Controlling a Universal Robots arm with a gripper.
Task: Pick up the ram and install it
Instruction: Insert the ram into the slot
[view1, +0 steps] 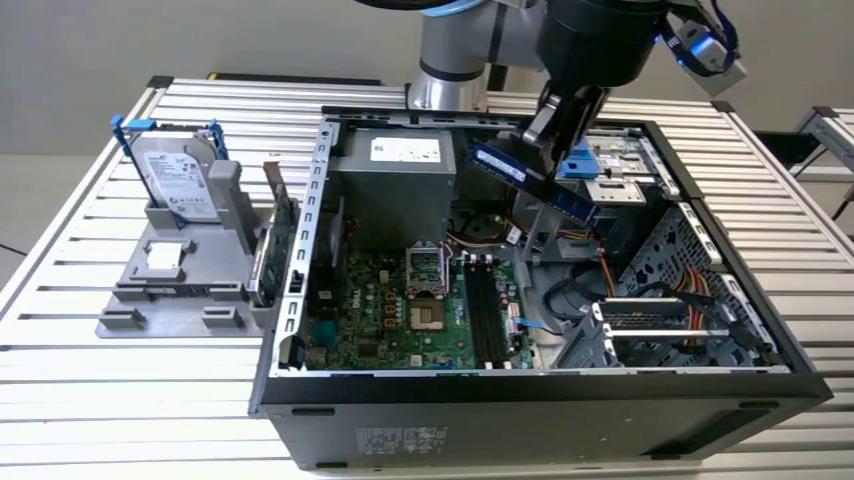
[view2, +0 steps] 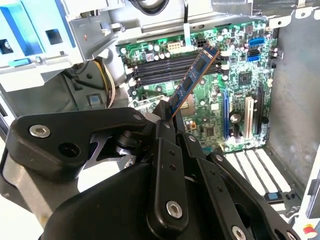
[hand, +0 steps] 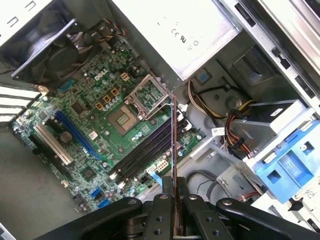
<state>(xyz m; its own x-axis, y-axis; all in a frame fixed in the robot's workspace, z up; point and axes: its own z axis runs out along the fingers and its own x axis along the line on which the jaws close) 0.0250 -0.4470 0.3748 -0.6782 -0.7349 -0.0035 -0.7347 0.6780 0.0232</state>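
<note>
In the exterior view, grips the ram (view1: 505, 165) in the gripper (view1: 545, 142), pinched tight on the stick. Carries it tilted in the air over the open computer case (view1: 534, 400), between the power supply (view1: 400, 175) and a blue bracket (view1: 583, 165). Hangs well above the motherboard (view1: 387, 310) and apart from the memory slots (view1: 483, 315), not seated. Off to the exterior view's left, on the slatted table (view1: 67, 380), props a hard drive (view1: 180, 175) in a grey stand (view1: 167, 285).

In the second wrist view, shows the ram (view2: 196, 76) sticking out of the black gripper (view2: 169, 117), flat face in sight, slanting over the green motherboard (view2: 240, 100). Points its far end toward the memory slots (view2: 162, 67).

In the first wrist view, presents the ram (hand: 173, 145) edge-on, a thin line rising from between the clenched fingers (hand: 161, 205) of the gripper (hand: 174, 186). Crosses the memory slots (hand: 142, 152) in the picture, beside the processor socket (hand: 125, 117), with a fan (hand: 47, 47) at the far side of the board.
</note>
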